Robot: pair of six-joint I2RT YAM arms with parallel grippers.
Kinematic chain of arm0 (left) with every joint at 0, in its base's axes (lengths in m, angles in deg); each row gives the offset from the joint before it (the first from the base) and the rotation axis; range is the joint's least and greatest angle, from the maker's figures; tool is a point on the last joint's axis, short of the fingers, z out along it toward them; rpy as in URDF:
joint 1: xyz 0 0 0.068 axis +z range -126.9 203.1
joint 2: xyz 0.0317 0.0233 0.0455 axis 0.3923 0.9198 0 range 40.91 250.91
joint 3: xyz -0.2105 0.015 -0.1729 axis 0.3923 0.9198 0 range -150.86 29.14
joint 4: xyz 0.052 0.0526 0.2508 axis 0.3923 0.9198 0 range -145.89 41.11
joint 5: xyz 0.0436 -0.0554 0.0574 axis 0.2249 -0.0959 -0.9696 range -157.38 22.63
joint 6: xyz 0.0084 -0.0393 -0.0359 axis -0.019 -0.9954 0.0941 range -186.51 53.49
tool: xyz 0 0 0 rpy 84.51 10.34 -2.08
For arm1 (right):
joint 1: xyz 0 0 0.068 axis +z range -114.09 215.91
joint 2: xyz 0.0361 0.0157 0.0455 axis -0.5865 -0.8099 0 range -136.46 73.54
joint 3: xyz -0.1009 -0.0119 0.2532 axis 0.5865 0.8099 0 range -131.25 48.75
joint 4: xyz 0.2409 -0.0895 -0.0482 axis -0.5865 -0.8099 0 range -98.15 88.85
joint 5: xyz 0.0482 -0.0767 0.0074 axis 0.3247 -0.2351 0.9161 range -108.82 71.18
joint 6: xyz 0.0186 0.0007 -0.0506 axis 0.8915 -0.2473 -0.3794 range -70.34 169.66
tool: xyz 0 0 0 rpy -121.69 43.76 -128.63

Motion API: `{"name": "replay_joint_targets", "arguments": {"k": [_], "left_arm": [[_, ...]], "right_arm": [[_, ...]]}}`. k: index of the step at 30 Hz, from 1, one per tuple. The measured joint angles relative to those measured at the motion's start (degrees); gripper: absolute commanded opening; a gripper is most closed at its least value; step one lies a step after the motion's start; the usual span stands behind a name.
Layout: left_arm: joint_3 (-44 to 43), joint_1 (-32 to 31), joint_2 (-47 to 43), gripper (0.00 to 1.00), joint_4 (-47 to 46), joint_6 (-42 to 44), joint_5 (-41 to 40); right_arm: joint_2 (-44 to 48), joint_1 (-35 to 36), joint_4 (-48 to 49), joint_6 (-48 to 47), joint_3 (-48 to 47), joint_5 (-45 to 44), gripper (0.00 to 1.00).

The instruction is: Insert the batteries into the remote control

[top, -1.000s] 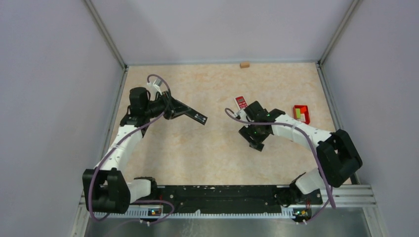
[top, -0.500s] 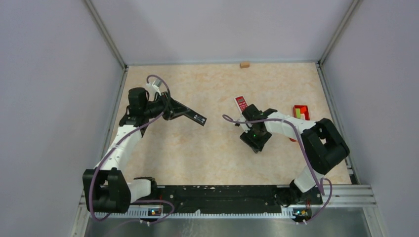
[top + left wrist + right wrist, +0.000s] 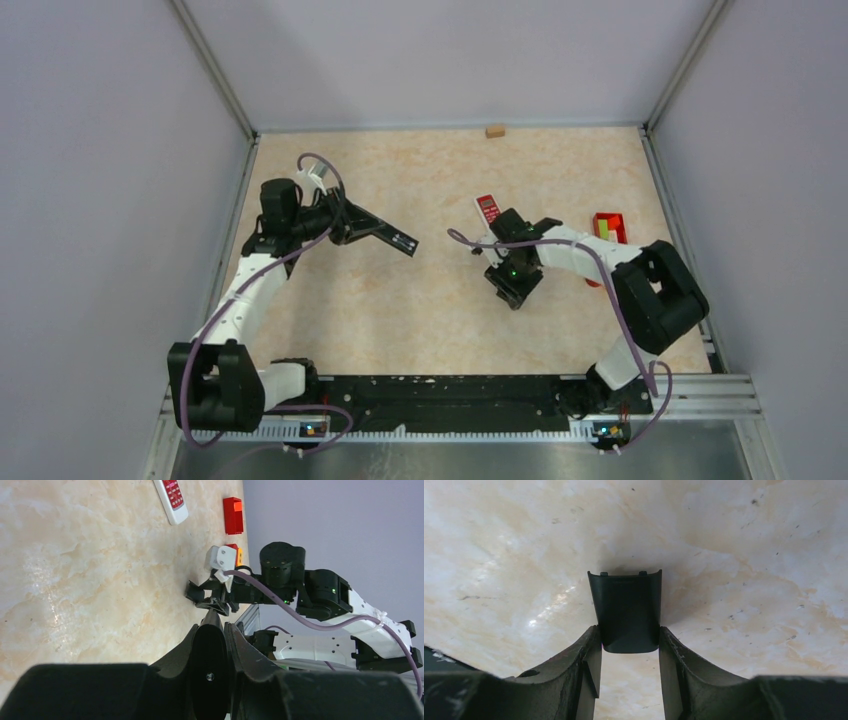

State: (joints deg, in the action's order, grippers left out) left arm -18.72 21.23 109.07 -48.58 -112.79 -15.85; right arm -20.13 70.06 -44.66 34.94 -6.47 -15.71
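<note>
**Top view.** The task looks to be near its end. The left gripper is clamped on a long black remote, held off the table and pointing toward the middle. The right gripper is down at the table surface, well apart from that remote. Two batteries can be made out in the black remote's open compartment, so loading them appears to be done. A small white remote with red buttons lies just beyond the right arm's wrist. A red box sits near the right wall, and a tan block sits at the far edge. The table is glossy, marbled beige.

**Left wrist view.** The left gripper has its jaws drawn narrow on a thin, matte black slab, seemingly the black remote seen end-on. Beyond it the right gripper touches the table. The white remote and red box lie farther off.

**Right wrist view.** The right gripper has its jaws pressed against both sides of a battery cover. This is a smooth, gently curved piece of black plastic with two small tabs on its far edge, lying on the table. The cover being off suggests the compartment is open. Only refitting the cover remains.
</note>
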Motion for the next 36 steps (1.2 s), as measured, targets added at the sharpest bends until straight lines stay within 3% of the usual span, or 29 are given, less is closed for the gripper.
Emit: {"name": "replay_joint_targets", "arguments": {"k": [5,9,15,20,25,36], "left_arm": [[2.32,-0.9,0.02,0.0,-1.75,-0.42,-0.17],[3.37,-3.58,1.53,0.0,-3.45,-0.66,-0.74],[3.52,-8.39,1.95,0.0,-5.81,0.07,-2.78],[4.33,-10.91,0.09,0.0,-6.71,0.9,-4.5],[5.18,-12.15,-3.91,0.0,-6.91,2.23,-5.46],[5.18,-12.22,-6.38,0.0,-5.44,7.15,-4.96]], "right_arm": [[6.97,1.73,1.81,1.4,-0.46,5.75,0.29],[16.63,9.7,7.58,3.41,-1.4,9.31,0.29],[23.15,18.62,15.82,5.38,-3.48,8.74,0.3],[21.97,22.03,15.8,6.14,-7.06,4.61,0.3],[15.45,24.74,12.37,7.87,-16.46,0.66,0.3],[7.74,25.33,5.29,12.13,-24.63,-4.87,0.28]]}}
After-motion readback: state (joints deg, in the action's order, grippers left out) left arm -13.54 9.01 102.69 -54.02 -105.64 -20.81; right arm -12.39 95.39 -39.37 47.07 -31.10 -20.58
